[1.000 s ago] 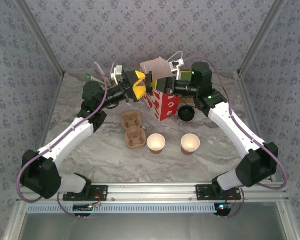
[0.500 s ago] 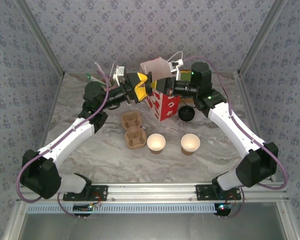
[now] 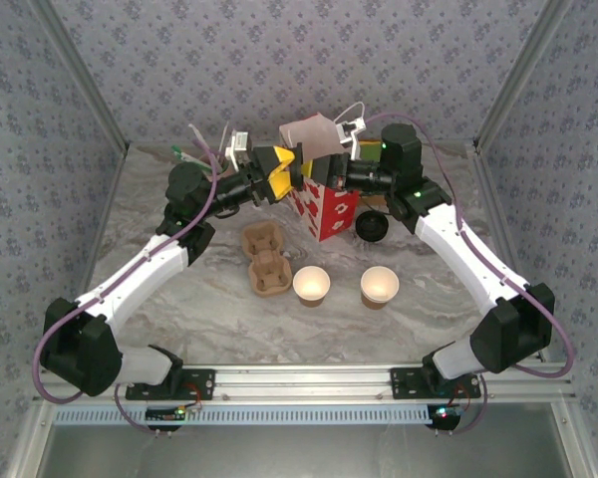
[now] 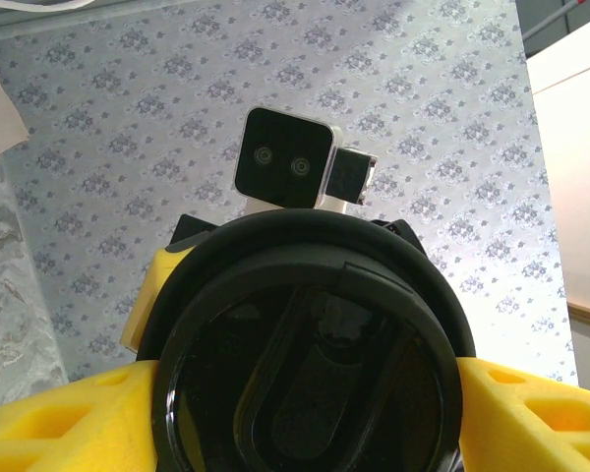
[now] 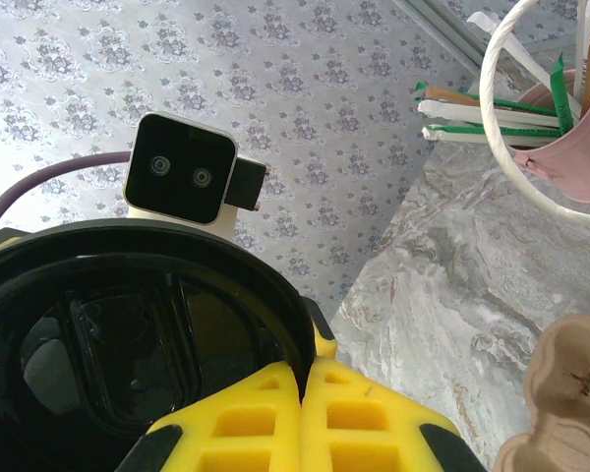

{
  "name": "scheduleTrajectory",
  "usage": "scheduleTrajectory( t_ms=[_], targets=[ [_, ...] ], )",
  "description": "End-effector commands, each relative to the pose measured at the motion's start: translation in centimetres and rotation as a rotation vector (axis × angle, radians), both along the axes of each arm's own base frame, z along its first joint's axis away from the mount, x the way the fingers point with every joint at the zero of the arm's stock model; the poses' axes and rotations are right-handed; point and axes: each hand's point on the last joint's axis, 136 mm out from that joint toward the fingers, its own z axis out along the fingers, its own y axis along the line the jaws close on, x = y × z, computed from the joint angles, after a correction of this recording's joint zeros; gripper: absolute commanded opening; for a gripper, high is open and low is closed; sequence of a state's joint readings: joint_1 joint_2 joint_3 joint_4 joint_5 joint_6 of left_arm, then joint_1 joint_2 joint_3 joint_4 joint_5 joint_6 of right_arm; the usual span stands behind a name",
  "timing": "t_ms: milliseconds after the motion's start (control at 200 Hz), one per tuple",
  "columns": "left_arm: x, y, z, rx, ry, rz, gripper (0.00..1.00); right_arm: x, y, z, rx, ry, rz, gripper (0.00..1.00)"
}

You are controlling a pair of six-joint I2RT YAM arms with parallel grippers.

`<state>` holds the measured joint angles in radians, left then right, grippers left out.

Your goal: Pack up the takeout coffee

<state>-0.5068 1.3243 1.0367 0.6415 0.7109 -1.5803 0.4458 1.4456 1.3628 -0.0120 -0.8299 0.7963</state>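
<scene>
The left end effector [image 3: 278, 168] has squeezed in on a black cup lid, top middle. The right end effector [image 5: 302, 393] is pinched together.

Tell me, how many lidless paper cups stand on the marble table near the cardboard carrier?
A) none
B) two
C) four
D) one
B: one lidless cup with a pale inside stands just right of the cardboard carrier, and a second lidless cup stands further right.
</scene>
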Motion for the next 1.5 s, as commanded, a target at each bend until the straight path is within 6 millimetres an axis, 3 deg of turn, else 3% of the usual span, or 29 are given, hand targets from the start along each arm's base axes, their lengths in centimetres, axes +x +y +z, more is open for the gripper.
scheduleTrajectory(
  t_ms=[0, 110, 235, 305, 410, 580, 730, 775, 1039, 1329, 1494],
  targets=[
    [-0.8, 0.0, 1.1, -0.018, -0.059, -0.016, 0.72, -0.5, 0.3, 0.3, -0.006, -0.015, 0.024, 0.0],
    [-0.8, 0.0, 1.0, -0.01, -0.06, -0.009, 0.71, -0.5, 0.2, 0.4, -0.011, -0.016, 0.019, 0.15],
    [-0.8, 0.1, 0.7, 0.015, -0.059, 0.0, 0.7, -0.5, -0.3, 0.3, -0.028, -0.025, -0.002, 0.42],
    [-0.8, 0.3, 0.2, 0.045, -0.056, 0.01, 0.7, -0.6, -0.8, 0.4, -0.039, -0.029, -0.015, 0.51],
    [-1.0, 0.5, -0.6, 0.105, -0.053, 0.025, 0.7, -0.5, -1.6, -0.2, -0.063, -0.022, -0.037, 0.54],
    [-1.5, 1.1, -2.9, 0.248, -0.048, 0.058, 0.7, -0.5, -3.2, -1.3, -0.109, -0.011, -0.091, 0.78],
    [-1.8, 1.8, -5.3, 0.374, -0.032, 0.08, 0.71, -1.0, -4.5, -2.1, -0.169, -0.018, -0.115, 0.89],
    [-2.0, 1.9, -6.3, 0.431, -0.031, 0.081, 0.71, -1.2, -4.8, -2.3, -0.185, -0.021, -0.122, 0.99],
    [-4.0, 1.6, -11.3, 0.763, -0.06, 0.02, 0.7, -2.7, -6.9, -4.5, -0.316, -0.002, -0.146, 1.0],
    [-5.7, 1.3, -17.3, 1.148, -0.155, -0.039, 0.69, -5.8, -9.2, -7.6, -0.461, 0.043, -0.139, 1.0],
    [-6.7, -0.4, -20.2, 1.284, -0.208, -0.113, 0.7, -7.3, -10.4, -9.1, -0.521, 0.069, -0.147, 1.0]
  ],
)
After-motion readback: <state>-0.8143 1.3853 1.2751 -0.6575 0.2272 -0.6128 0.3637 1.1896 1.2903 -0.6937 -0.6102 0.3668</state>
